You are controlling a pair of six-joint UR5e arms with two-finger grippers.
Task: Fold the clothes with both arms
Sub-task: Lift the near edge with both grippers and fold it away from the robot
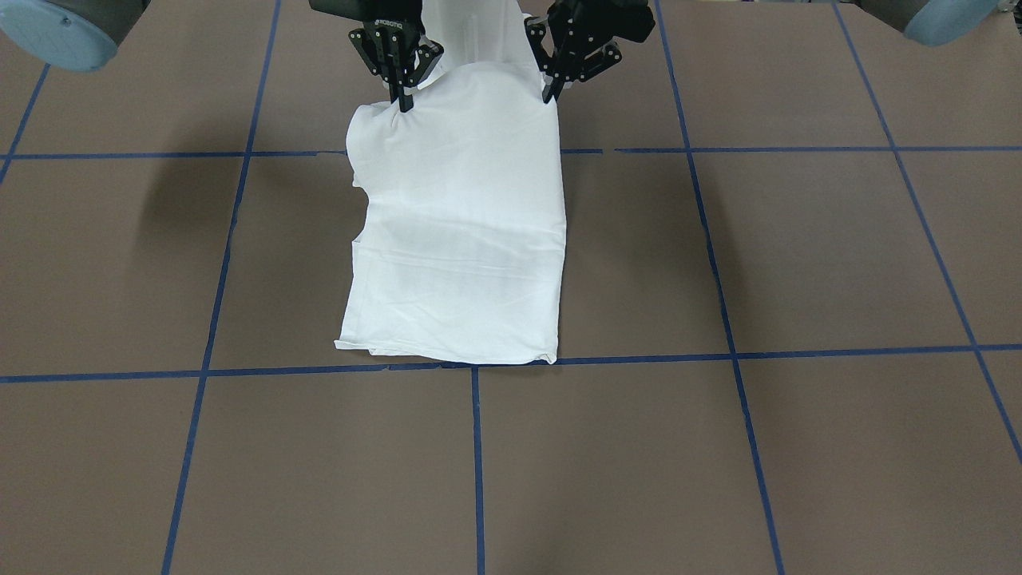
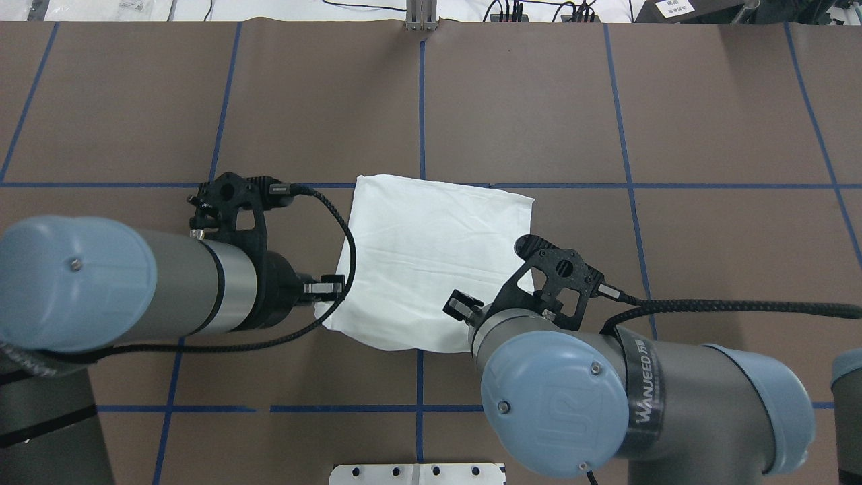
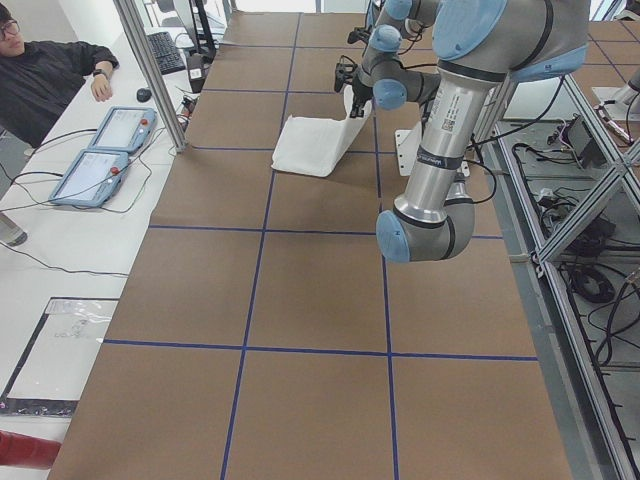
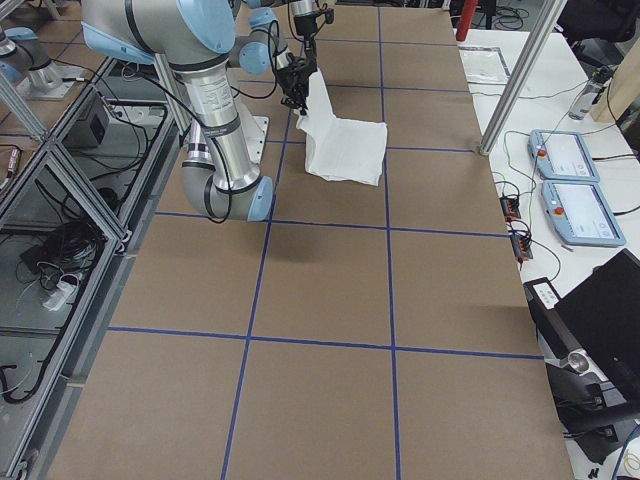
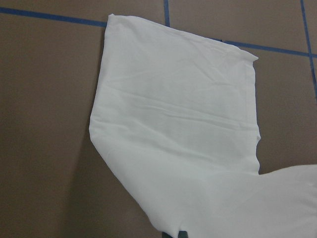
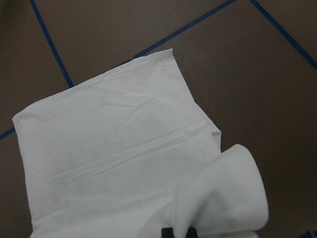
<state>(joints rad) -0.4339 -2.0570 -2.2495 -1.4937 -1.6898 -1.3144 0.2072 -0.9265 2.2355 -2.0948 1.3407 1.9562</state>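
Note:
The clothes are one white shirt, folded into a long rectangle on the brown table. Its far end lies flat on the table. The end nearest the robot is raised off the table. My left gripper is shut on one raised corner, and my right gripper is shut on the other. From overhead the shirt lies between the left arm and the right arm. The left wrist view looks down the cloth. In the right wrist view the shirt curls into a roll beside the fingers.
Blue tape lines divide the table into squares. A white metal pedestal base sits at the robot's edge. A seated person and two teach pendants are on a side bench beyond the table's far edge.

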